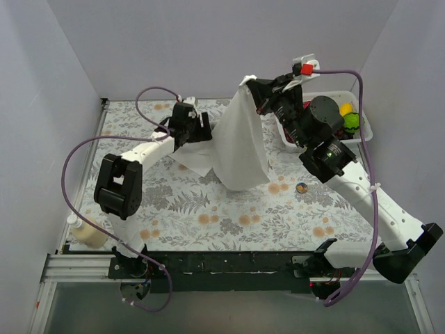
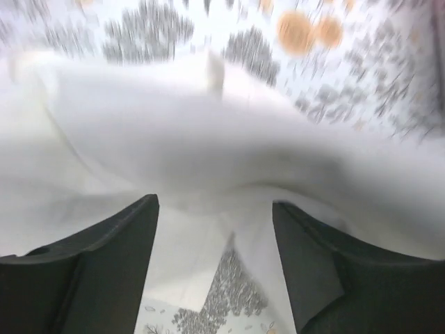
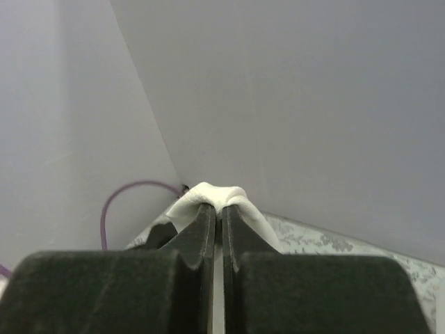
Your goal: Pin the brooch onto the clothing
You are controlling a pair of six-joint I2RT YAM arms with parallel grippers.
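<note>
1. Flowered table (image 1: 208, 216), lilac walls; the left wrist view is much blurred.
2. Brooch (image 1: 301, 187) lies toward the right edge: only a dark dot, too small to read.
3. White T-shirt (image 1: 240, 153) hangs near the far edge, its hem on the table.
4. Right claw (image 3: 221, 212) pinches its top fold.
5. Left claw (image 2: 214, 205) gapes, with cloth between the fingers.

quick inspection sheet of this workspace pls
surface: floral tablecloth, flat
job's things: clothing hanging from right pincer; brooch lying on tablecloth, apart from it
clutter: white bin of coloured items far right; bottle near left edge
pincers: right pincer shut on clothing; left pincer open by the clothing's lower part
cables: purple cables loop off both arms
surroundings: plain grey walls
</note>
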